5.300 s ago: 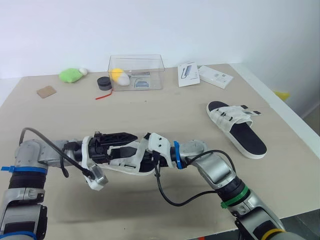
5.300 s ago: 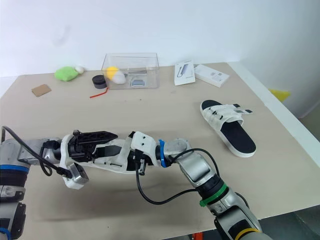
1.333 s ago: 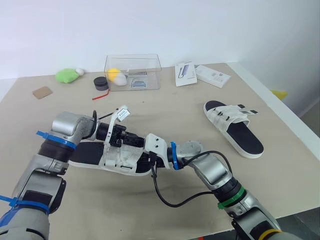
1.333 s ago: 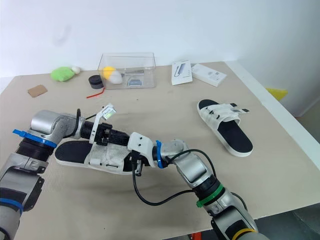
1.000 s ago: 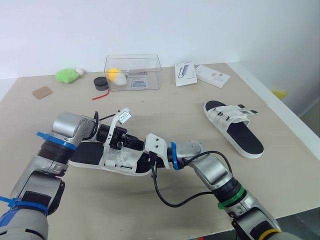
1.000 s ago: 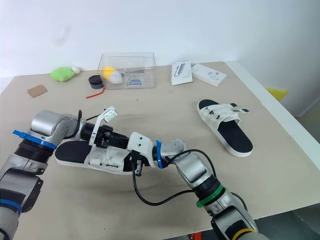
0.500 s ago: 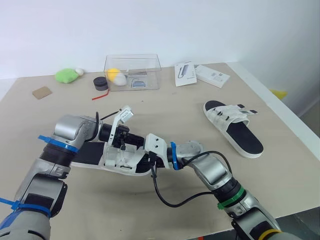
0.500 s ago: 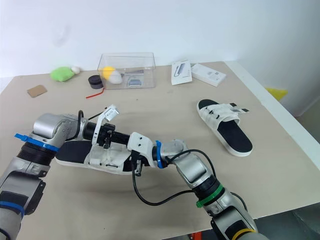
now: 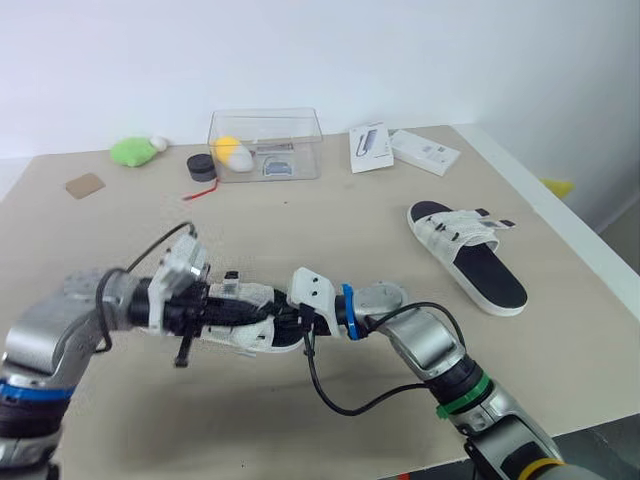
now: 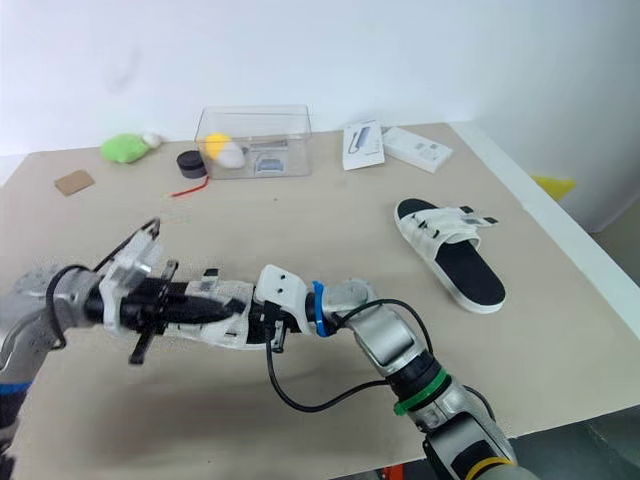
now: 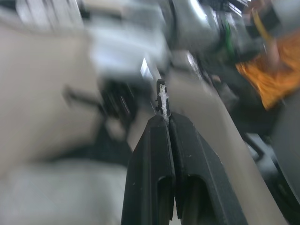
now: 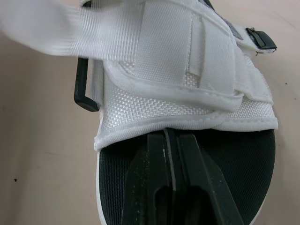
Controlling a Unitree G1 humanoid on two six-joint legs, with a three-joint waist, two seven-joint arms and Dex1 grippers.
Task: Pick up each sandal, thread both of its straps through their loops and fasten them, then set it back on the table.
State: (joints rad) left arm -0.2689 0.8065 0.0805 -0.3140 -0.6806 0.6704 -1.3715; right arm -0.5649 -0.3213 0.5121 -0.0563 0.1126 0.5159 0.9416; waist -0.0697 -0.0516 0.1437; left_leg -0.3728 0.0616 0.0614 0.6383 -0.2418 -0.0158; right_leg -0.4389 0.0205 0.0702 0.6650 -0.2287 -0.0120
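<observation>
Near sandal sits lower left of centre in the head views, spanned between the two tools. I cannot tell whether its sole touches the bench. Far sandal lies flat at centre right, well apart, with its straps across the white upper.

Left wrist view: the left tool has its fingers pressed together, with a thin white strap end nipped at the tips. Everything around it is smeared. The head views are too coarse to show that pinch.

Right wrist view: the right tool has its fingers closed tight over the black footbed, tips clamped at the hem of the woven white upper. A loose strap runs off to the upper left, and a black loop stands at the upper's edge just below it.

Top of the head views: clear box and green plush at the back of the bench.
</observation>
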